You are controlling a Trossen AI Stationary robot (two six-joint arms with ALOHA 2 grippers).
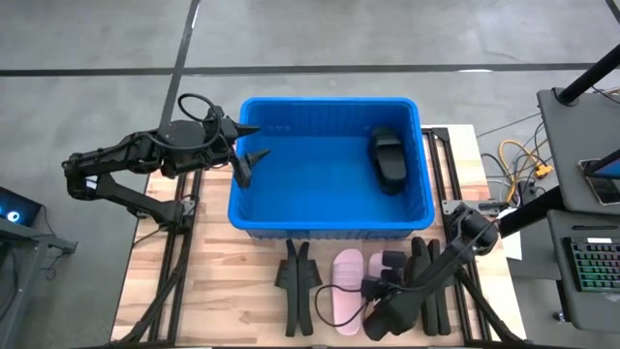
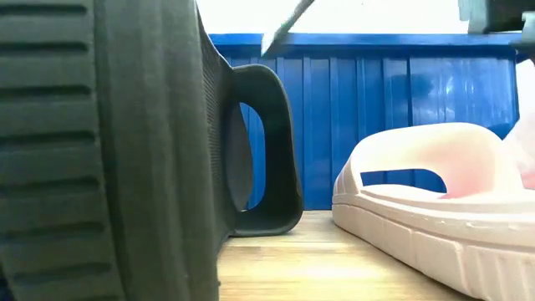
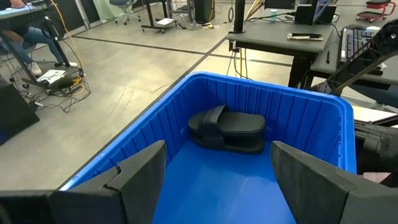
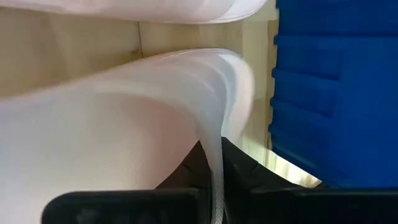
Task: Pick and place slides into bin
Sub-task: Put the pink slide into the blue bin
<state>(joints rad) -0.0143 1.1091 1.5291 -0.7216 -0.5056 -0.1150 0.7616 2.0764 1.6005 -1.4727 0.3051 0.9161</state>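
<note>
The blue bin (image 1: 329, 218) stands mid-table with one black slide (image 1: 388, 158) lying on its floor at the far right, also seen in the left wrist view (image 3: 227, 129). A light pink slide (image 1: 347, 291) lies in front of the bin, and my right gripper (image 1: 373, 288) is shut on it. Black slides stand on edge to its left (image 1: 296, 281) and right (image 1: 426, 281). My left gripper (image 1: 254, 142) hangs open over the bin's left rim with nothing between its fingers (image 3: 134, 177). My right gripper pinches the edge of the pink slide's strap (image 4: 214, 155) between its two fingers (image 4: 186, 177), with the strap wall squeezed thin there. The fingers slant down from the table's near right. The slide's sole (image 2: 418, 242) lies on the table.
The bin's near wall (image 2: 376, 117) rises right behind the pink slide. Another pink slide lies close to its left. Metal rails run along both table sides (image 1: 174, 262). A desk with a keyboard (image 1: 591, 262) is off the right edge.
</note>
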